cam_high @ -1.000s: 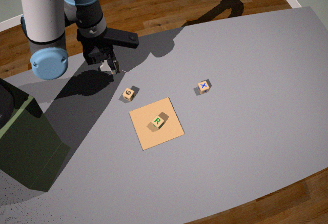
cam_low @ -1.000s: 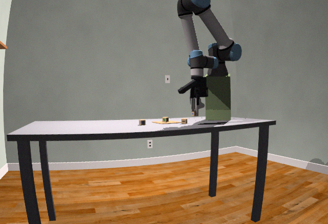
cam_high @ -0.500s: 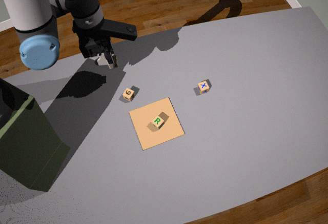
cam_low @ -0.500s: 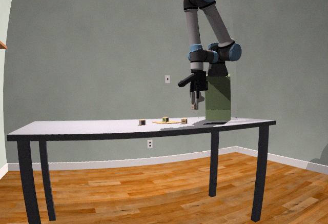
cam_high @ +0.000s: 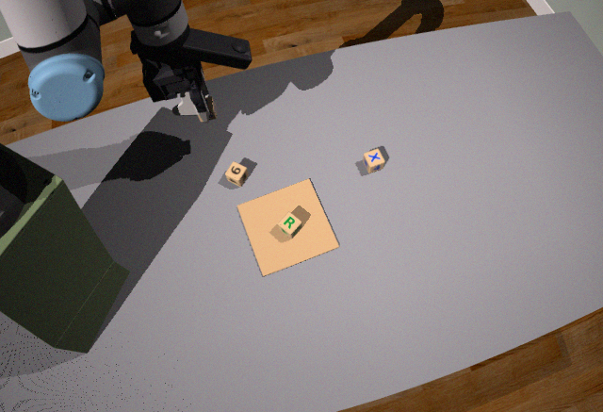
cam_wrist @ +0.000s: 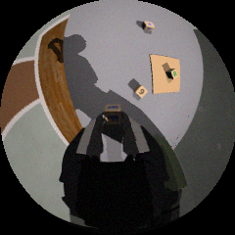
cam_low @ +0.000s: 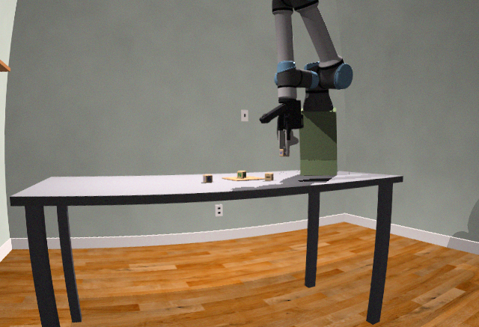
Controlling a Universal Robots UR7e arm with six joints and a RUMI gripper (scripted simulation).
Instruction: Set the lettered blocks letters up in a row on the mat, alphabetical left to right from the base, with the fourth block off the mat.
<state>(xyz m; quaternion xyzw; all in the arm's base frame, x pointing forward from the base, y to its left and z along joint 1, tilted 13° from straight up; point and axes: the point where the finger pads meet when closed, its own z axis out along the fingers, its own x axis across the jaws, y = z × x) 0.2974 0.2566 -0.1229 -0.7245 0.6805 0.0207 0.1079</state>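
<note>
My gripper [cam_high: 206, 111] [cam_low: 284, 153] [cam_wrist: 113, 112] is shut on a wooden block [cam_high: 211, 107] [cam_low: 281, 152] [cam_wrist: 113, 108] with blue marks; its top letter is not readable. It is held clear above the table, near the edge. The green R block [cam_high: 290, 223] [cam_low: 241, 174] [cam_wrist: 173, 73] stands near the middle of the tan mat [cam_high: 263, 258] [cam_wrist: 158, 85], R on top. The blue X block [cam_high: 374, 158] [cam_low: 207, 178] [cam_wrist: 148, 25] stands off the mat, X on top. A block with a black 6 or 9 on top [cam_high: 236, 173] [cam_low: 269, 176] [cam_wrist: 141, 91] stands off the mat, near its corner.
The green robot pedestal [cam_high: 58, 271] [cam_low: 318, 141] stands at the robot's end of the grey table [cam_high: 438, 232] [cam_low: 127, 188]. The digit block lies between the gripper and the mat. The X block is on the mat's far side from the pedestal.
</note>
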